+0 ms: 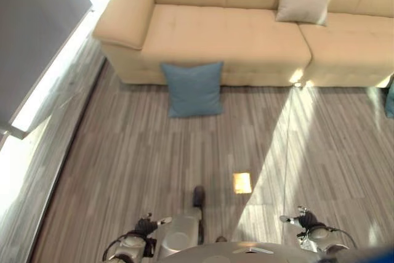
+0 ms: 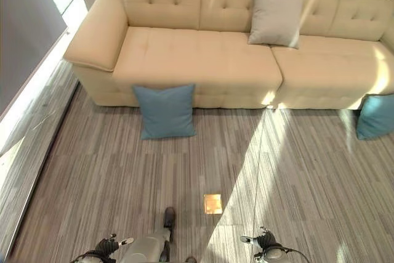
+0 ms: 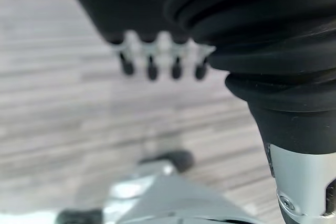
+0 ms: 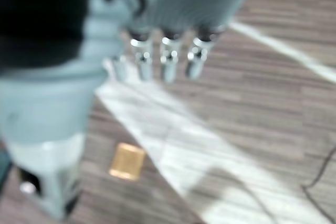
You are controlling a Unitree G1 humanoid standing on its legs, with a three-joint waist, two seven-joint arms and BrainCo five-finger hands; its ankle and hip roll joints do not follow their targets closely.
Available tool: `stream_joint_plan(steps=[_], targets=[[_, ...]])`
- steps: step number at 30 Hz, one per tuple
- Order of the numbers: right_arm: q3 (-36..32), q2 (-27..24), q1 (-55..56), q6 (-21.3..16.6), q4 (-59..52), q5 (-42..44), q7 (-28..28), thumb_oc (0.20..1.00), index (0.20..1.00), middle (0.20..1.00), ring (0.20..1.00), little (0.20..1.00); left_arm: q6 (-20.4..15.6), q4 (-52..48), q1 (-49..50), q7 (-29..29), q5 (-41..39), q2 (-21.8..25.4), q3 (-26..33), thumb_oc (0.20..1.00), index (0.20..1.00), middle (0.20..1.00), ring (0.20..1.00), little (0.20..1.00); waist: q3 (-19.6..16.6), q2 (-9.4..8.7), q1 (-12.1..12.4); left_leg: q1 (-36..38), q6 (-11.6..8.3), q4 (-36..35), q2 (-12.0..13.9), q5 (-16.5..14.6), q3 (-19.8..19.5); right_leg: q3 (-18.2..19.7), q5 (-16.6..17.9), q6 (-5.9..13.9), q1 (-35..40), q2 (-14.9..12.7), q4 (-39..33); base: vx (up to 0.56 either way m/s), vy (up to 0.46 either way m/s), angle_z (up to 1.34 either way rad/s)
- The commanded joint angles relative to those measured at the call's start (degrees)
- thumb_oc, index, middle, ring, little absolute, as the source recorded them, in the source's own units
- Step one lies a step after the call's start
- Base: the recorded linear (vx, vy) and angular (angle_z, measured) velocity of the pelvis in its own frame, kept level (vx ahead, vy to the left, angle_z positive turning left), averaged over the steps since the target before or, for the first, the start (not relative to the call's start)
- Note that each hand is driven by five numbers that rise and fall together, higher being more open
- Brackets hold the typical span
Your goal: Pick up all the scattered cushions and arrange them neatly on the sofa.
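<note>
A blue cushion [image 1: 192,89] stands on the floor, leaning against the front of the cream sofa [image 1: 228,35]. A grey-beige cushion [image 2: 276,16] rests upright against the sofa's backrest. A second blue cushion [image 2: 375,116] lies on the floor by the sofa's right part. My left hand [image 1: 146,225] hangs low near my body, far from the cushions, its fingers [image 3: 152,69] straight and holding nothing. My right hand [image 1: 306,218] hangs on the other side, its fingers [image 4: 169,61] also straight over bare floor.
Striped grey wood floor lies between me and the sofa. A small brass floor plate [image 1: 242,182] sits in front of me. A grey wall panel [image 1: 37,23] and a bright window strip run along the left side.
</note>
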Motion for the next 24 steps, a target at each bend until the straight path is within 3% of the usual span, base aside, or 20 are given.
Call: stream_joint_plan(steps=[1, 4, 5, 7, 9, 11, 13, 14, 15, 16, 17, 18, 20, 21, 24], targets=[[-0.13, -1.19, 0.64, -0.38, -4.03, -0.95, 0.24, 1.0, 1.0, 1.0, 1.0, 1.0, -0.43, 0.0, -2.37, -0.41, 0.39, 1.6, 0.24, 1.0, 1.0, 1.0, 1.0, 1.0, 0.16, -0.96, 1.13, 0.81, -4.49, 7.97, -0.35, -9.61, -1.65, 0.08, 5.53, 4.57, -9.43, -6.95, 13.92, 0.16, 0.19, -0.12], [-0.23, -0.99, -0.13, -0.69, -4.95, -0.78, 0.15, 1.0, 1.0, 1.0, 1.0, 1.0, -0.52, -0.32, -2.94, -0.05, -0.04, 2.17, 0.16, 1.0, 1.0, 1.0, 1.0, 1.0, 1.4, 0.21, 0.07, 2.63, -2.91, 8.35, -0.2, -11.17, -2.48, 0.19, 9.98, 5.33, -15.6, -8.11, 24.06, 0.2, 0.158, 0.28], [-0.03, -0.99, -0.15, -0.59, -4.6, -0.8, 0.2, 1.0, 1.0, 1.0, 1.0, 1.0, -0.68, -0.13, -3.2, -0.18, -0.52, 2.35, -0.09, 1.0, 1.0, 1.0, 1.0, 1.0, 1.51, 0.88, -1.0, 6.06, -2.85, 6.57, -0.43, -12.01, -4.05, -0.51, 8.41, 3.85, -18.48, -7.53, 21.83, 0.4, 0.116, 0.25], [0.05, -1.14, -0.12, -0.57, -4.58, -0.76, 0.26, 1.0, 1.0, 1.0, 1.0, 1.0, -0.68, 0.13, -3.17, -0.19, -0.41, 2.14, -0.09, 1.0, 1.0, 1.0, 1.0, 1.0, 1.54, 1.18, -1.53, 7.84, -3.09, 5.62, -0.57, -12.6, -4.48, -1.3, 7.58, 3.35, -19.63, -7.06, 16.94, 0.4, 0.027, 0.17], [0.22, -1.6, -0.3, -0.15, -4.74, -1.33, 0.1, 1.0, 1.0, 1.0, 1.0, 1.0, -0.93, 0.59, -3.18, 0.06, -0.58, 1.67, -0.03, 1.0, 1.0, 1.0, 1.0, 1.0, 2.01, 0.73, -2.79, 11.67, -3.69, 4.12, -1.63, -14.07, -6.68, -1.5, 11.14, 4.46, -23.22, -6.13, 5.73, 0.47, -0.072, 0.29], [0.08, -1.8, 0.3, -0.27, -4.28, -1.09, 0.23, 1.0, 1.0, 1.0, 1.0, 1.0, -1.26, 0.84, -3.36, 0.08, 0.65, 1.19, -0.52, 1.0, 1.0, 1.0, 1.0, 1.0, 1.77, 0.05, -3.48, 13.26, -4.36, 4.63, -2.11, -15.96, -8.71, 1.46, 11.74, 4.23, -21.03, -5.08, 1.16, 0.41, -0.131, 0.33], [-0.64, -1.78, 1.16, -0.31, -2.94, -0.74, 0.27, 1.0, 1.0, 1.0, 1.0, 1.0, -1.31, 0.84, -3.59, -0.28, 0.89, 0.57, -1.04, 1.0, 1.0, 1.0, 1.0, 1.0, 0.81, -0.05, -3.86, 13.56, -6.17, 5.85, -1.05, -17.12, -8.25, 0.79, 11.84, 3.8, -18.9, -5.19, -0.42, 0.29, -0.132, 0.79], [-0.89, -1.94, 1.17, -0.5, -2.8, -0.24, 0.28, 1.0, 1.0, 1.0, 1.0, 1.0, -1.4, 0.48, -4.04, -0.37, 0.9, 0.42, -1.58, 1.0, 1.0, 1.0, 1.0, 1.0, 1.0, -0.23, -4.12, 12.01, -7.17, 9.14, -0.53, -16.67, -7.21, -0.07, 11.75, 3.5, -17.82, -5.61, -0.95, 0.16, -0.149, 1.29], [-1.03, -2.26, 0.93, -0.64, -2.79, 0.73, 0.24, 1.0, 1.0, 1.0, 1.0, 1.0, -1.58, -0.45, -4.81, -0.41, 0.19, 0.25, -2.18, 1.0, 1.0, 1.0, 1.0, 1.0, 1.87, -0.94, -4.15, 7.45, -7.98, 17.38, 1.01, -15.4, -4.58, -0.75, 11.17, 2.36, -16.28, -6.24, -1.1, 0.07, -0.105, 1.64], [-1.03, -2.26, 0.92, -0.64, -2.78, 0.73, 0.24, 1.0, 1.0, 1.0, 1.0, 1.0, -1.58, -0.46, -4.82, -0.41, 0.19, 0.25, -2.18, 1.0, 1.0, 1.0, 1.0, 1.0, 1.81, -0.9, -4.2, 7.2, -8.0, 17.71, 1.06, -15.56, -4.63, -0.81, 11.18, 2.34, -16.37, -6.21, -1.1, 0.11, -0.123, 1.36], [-1.03, -2.43, 0.94, -0.53, -2.43, 1.22, 0.35, 1.0, 1.0, 1.0, 1.0, 1.0, -1.56, -0.94, -5.1, -0.3, -0.6, 0.11, -2.34, 1.0, 1.0, 1.0, 1.0, 1.0, 2.16, -1.49, -4.02, 4.51, -7.6, 21.0, 2.97, -15.06, -2.0, -1.65, 9.8, 1.41, -14.35, -6.34, -1.68, 0.07, -0.057, 0.97], [-1.03, -2.43, 0.94, -0.54, -2.42, 1.22, 0.35, 1.0, 1.0, 1.0, 1.0, 1.0, -1.56, -0.94, -5.1, -0.3, -0.6, 0.11, -2.35, 1.0, 1.0, 1.0, 1.0, 1.0, 2.12, -1.45, -4.07, 4.33, -7.61, 21.26, 3.02, -15.18, -2.06, -1.72, 9.79, 1.4, -14.39, -6.3, -1.68, 0.1, -0.066, 0.45], [-1.49, -2.74, 1.37, -0.33, -2.22, 1.92, 0.32, 1.0, 1.0, 1.0, 1.0, 1.0, -1.3, -0.91, -5.11, -0.53, -0.14, 0.02, -3.12, 1.0, 1.0, 1.0, 1.0, 1.0, 1.47, -1.76, -4.15, 3.33, -7.39, 16.02, 5.17, -14.84, 1.7, -3.46, 8.48, 1.47, -12.38, -6.4, -2.71, 0.2, 0.009, 0.21], [-1.79, -2.84, 1.63, -0.58, -2.57, 2.09, 0.4, 1.0, 1.0, 1.0, 1.0, 1.0, -1.01, -0.62, -4.75, -0.72, 0.52, 0.13, -3.04, 1.0, 1.0, 1.0, 1.0, 1.0, 1.28, -1.35, -4.13, 3.22, -8.38, 12.07, 5.53, -12.39, 1.93, -3.75, 7.54, 1.48, -11.11, -5.91, -2.68, 0.23, 0.035, 0.3], [-1.61, -2.77, 1.7, -0.65, -2.83, 1.86, 0.35, 1.0, 1.0, 1.0, 1.0, 1.0, -0.94, -0.51, -4.3, -0.78, 0.56, 0.21, -2.81, 1.0, 1.0, 1.0, 1.0, 1.0, 1.16, -0.91, -3.88, 2.18, -9.02, 9.3, 5.44, -9.78, 0.8, -3.3, 6.17, 1.22, -9.92, -5.29, -2.35, 0.17, 0.065, 0.07]])
